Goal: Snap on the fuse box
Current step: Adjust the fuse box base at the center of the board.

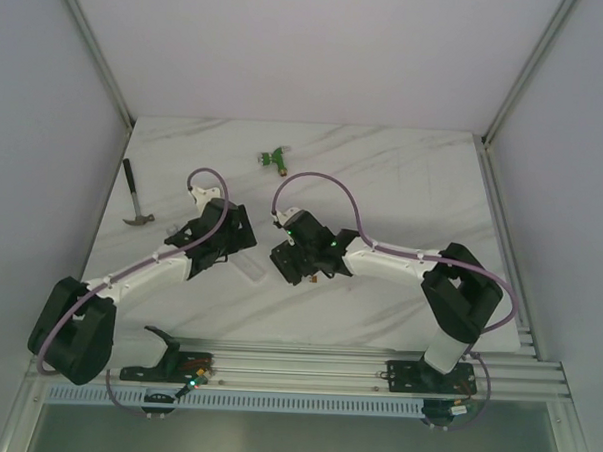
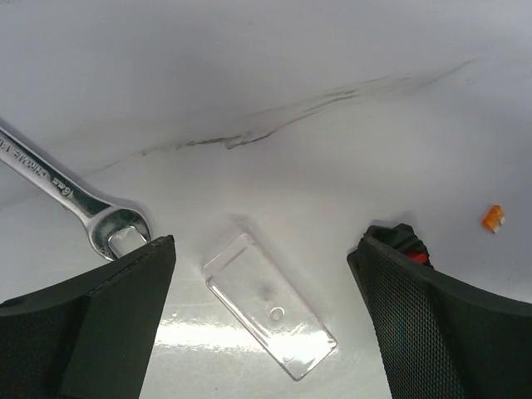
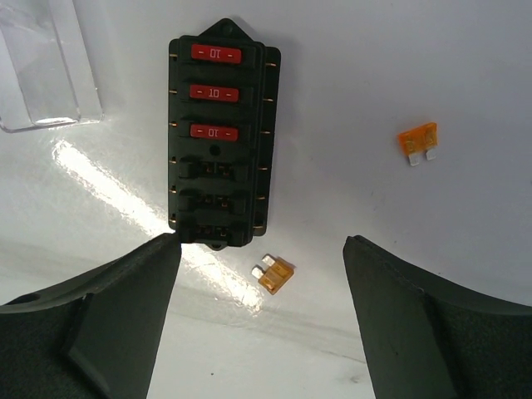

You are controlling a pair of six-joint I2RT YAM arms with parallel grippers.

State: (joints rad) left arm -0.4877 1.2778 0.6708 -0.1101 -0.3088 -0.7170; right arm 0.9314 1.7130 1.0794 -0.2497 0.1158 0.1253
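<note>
Black fuse box (image 3: 223,137) holds three red fuses (image 3: 214,93); two orange fuses (image 3: 275,273) apparently loose.

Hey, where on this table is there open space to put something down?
Bare table lies right of the green connector, past the right arm, and between connector and hammer. The centre is crowded: clear cover, fuse box, loose fuses, left gripper, right gripper.

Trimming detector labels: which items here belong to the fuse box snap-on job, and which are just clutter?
Job: fuse box; clear plastic cover (probably its lid).
Clutter: two loose orange fuses; wrench; hammer; green T-shaped connector.
</note>
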